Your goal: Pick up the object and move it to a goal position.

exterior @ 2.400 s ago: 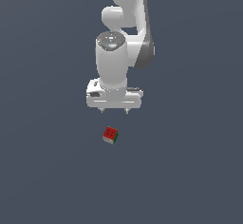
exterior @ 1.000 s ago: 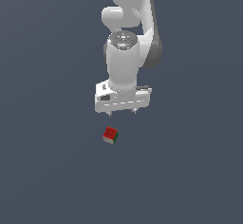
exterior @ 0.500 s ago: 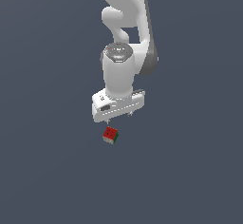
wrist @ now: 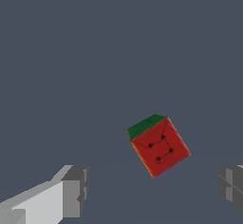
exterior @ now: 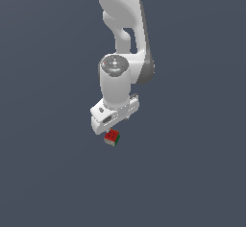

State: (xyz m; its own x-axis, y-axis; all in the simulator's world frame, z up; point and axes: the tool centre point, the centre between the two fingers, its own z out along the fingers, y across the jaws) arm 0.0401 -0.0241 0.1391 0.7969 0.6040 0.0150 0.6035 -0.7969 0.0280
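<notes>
Cube [exterior: 112, 137] sits on the dark worktop [exterior: 192, 173] in the exterior view, red face up with a green side showing, tucked just below the white hand [exterior: 111, 123] at about its 6 o'clock. From the wrist view the hand [wrist: 154, 190] is open: its two grey fingertips [wrist: 75, 191] stand wide apart, neither touching the cube [wrist: 159, 146], which lies between them, red face with dark dots toward the camera and green face at its 11 o'clock.
</notes>
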